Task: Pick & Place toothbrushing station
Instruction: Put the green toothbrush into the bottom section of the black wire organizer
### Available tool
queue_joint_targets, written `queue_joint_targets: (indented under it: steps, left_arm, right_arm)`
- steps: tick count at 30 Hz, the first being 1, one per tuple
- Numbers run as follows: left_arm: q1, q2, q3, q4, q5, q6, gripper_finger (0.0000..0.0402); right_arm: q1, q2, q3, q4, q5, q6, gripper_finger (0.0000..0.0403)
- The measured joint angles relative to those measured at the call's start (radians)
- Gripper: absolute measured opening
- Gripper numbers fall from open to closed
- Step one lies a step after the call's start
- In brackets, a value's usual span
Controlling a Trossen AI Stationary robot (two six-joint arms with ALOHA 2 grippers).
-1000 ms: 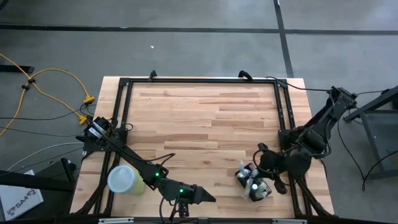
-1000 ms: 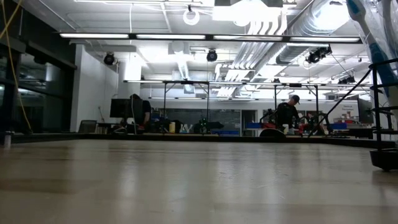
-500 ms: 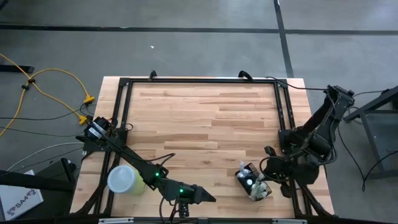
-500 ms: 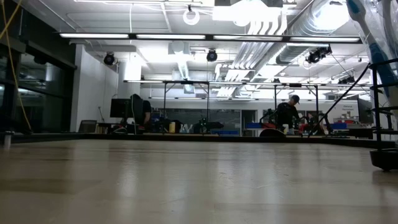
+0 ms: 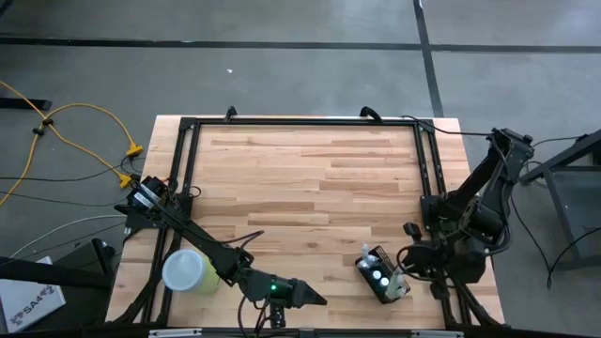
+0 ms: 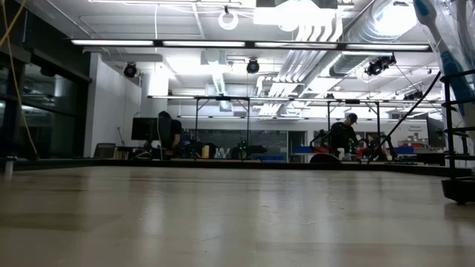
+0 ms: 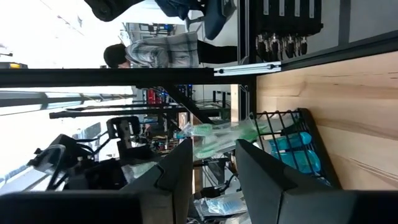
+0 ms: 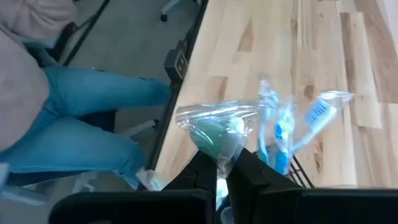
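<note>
- High view: we find the toothbrushing station [image 5: 381, 279], a small black wire-mesh holder, standing on the wooden table [image 5: 310, 178] near the front edge on the right-hand side, set at an angle to the table edge.
- We see white and pale items standing in its compartments; what each one is we cannot tell from above.
- The right gripper [image 5: 402, 278] sits at the holder's right end, just beside or touching it; from above we cannot tell which.
- Right wrist view: the right gripper [image 8: 222, 163] has its 2 fingers clenched on a clear plastic wrapper with a green item [image 8: 214, 134] inside. 3 wrapped blue toothbrushes [image 8: 281, 140] stand just beside it, above the mesh.
- A person's leg in blue jeans [image 8: 74, 118] shows beyond the table edge in that view.
- The left gripper [image 5: 315, 299] waits at the front edge near the middle, well apart from the holder.
- Left wrist view: its 2 fingers [image 7: 180, 168] stand parted with nothing between them, and the holder [image 7: 292, 149] with its wrapped items shows farther off on the table.
- A lime-green cup [image 5: 189, 271] with a whitish lid stands near the front left corner, beside the left arm.
- Low view: the holder at the right edge, the bare tabletop and the room behind, with 2 people at benches far off.
</note>
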State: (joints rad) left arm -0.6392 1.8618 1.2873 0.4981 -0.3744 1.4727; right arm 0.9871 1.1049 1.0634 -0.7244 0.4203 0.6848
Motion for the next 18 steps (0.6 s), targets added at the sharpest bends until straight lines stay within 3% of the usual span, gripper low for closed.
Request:
queue_joint_targets:
  steps: [18]
  left_arm:
    - [0.0,0.0,0.0,0.012,0.0,-0.008,0.0115]
  right_arm:
    - [0.0,0.049,0.0,-0.028,-0.018,0.004,0.0007]
